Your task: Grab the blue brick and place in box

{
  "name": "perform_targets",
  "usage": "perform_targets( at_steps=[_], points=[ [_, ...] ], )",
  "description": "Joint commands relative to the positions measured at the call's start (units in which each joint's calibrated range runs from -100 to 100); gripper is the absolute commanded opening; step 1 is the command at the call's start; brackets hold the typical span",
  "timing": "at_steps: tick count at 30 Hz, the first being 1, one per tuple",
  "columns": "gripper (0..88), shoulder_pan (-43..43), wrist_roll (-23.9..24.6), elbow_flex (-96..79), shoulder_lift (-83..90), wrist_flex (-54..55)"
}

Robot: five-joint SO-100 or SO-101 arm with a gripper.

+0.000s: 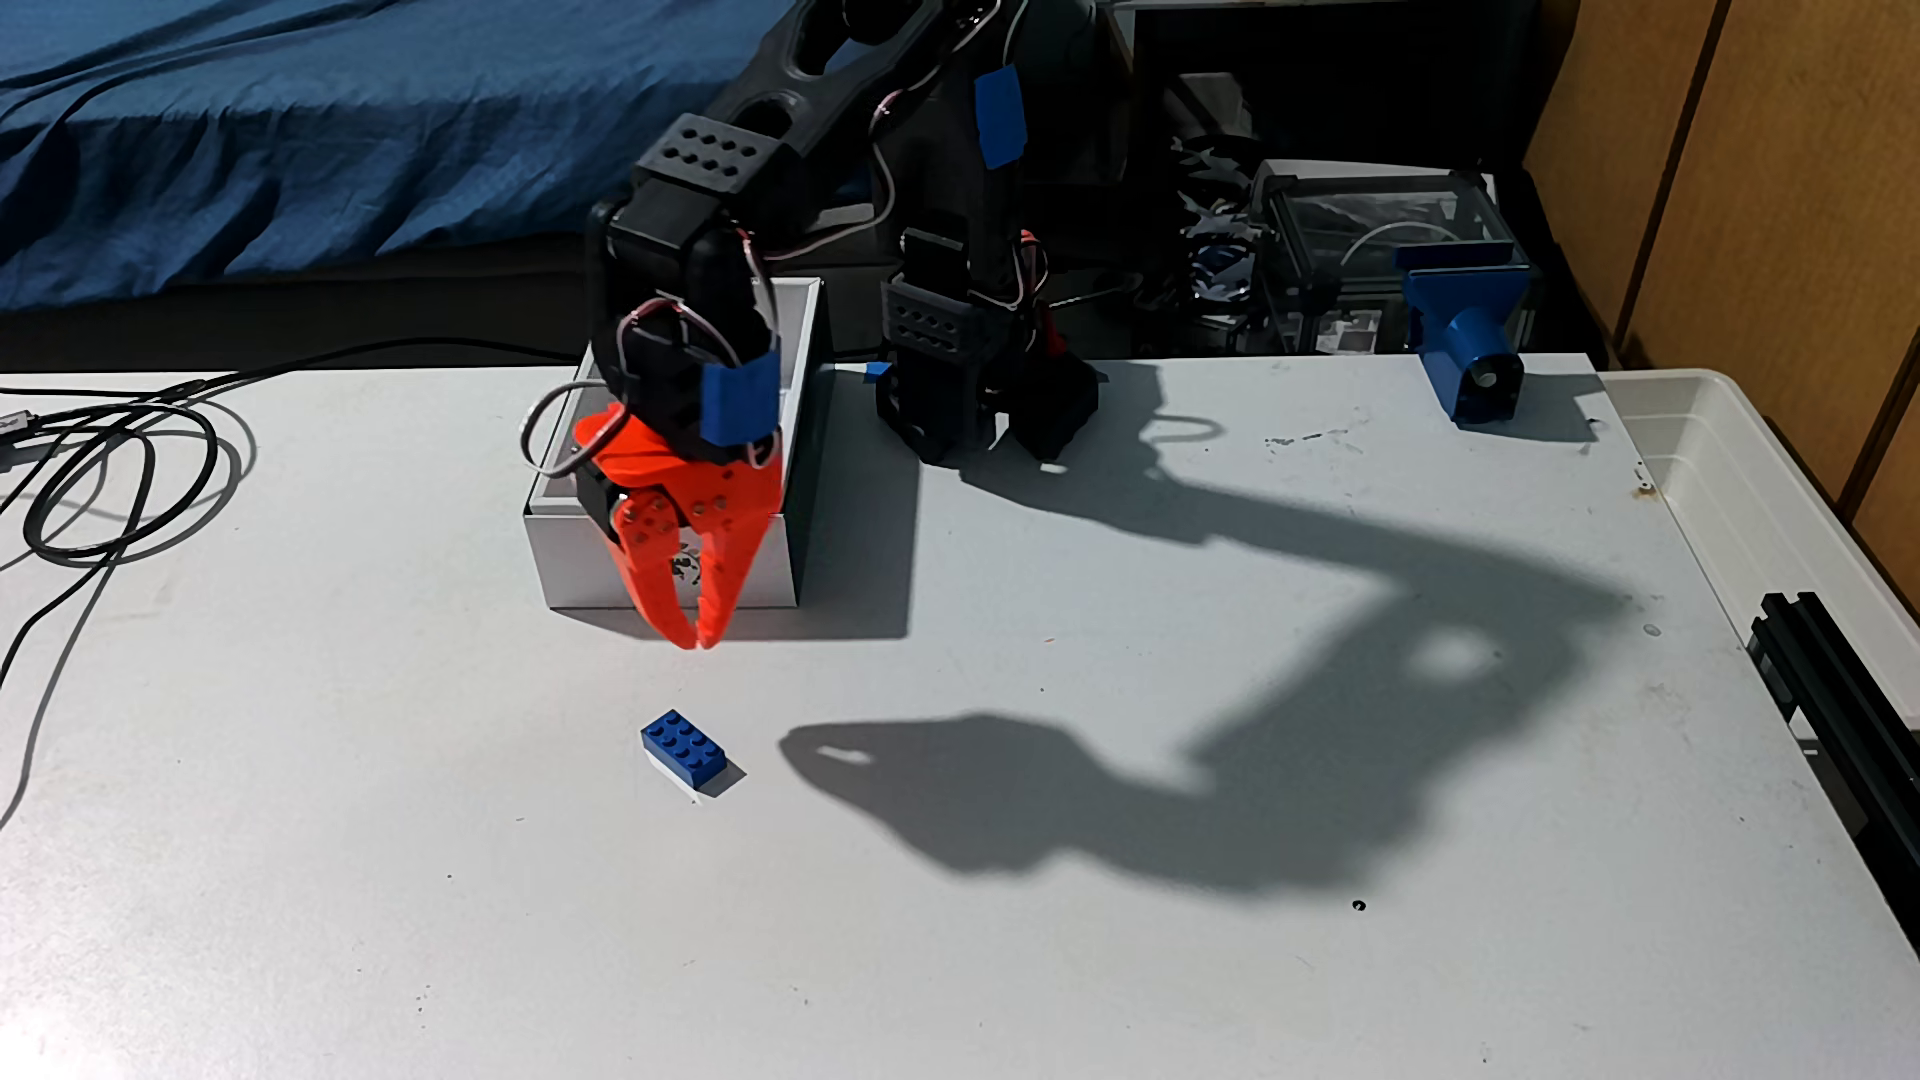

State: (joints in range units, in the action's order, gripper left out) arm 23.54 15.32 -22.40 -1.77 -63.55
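Note:
A small dark-blue studded brick lies flat on the white table, left of centre, with its long side running diagonally. My orange gripper hangs above the table just behind the brick, pointing down, its two fingertips touching with nothing between them. It is clear of the brick. Behind the gripper stands the white box with tall walls; the gripper and wrist cover much of its front face and opening. A dark emblem on that front face peeks out between the fingers.
The black arm base stands right of the box. A blue printed mount sits at the back right, a translucent bin past the table's right edge. Black cables coil at the left. The arm's shadow falls right of the brick.

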Motion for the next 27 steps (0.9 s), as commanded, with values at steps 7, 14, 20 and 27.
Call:
perform_targets(
  at_steps=[7,14,20,27],
  points=[
    [1.2,-1.8,1.6,2.4,-2.6,2.1],
    [1.2,-1.5,1.5,2.4,-7.7,7.8],
    [1.2,-1.2,1.2,2.5,-7.7,8.4],
    [1.2,-1.0,1.2,2.5,-7.6,8.0]
  ],
)
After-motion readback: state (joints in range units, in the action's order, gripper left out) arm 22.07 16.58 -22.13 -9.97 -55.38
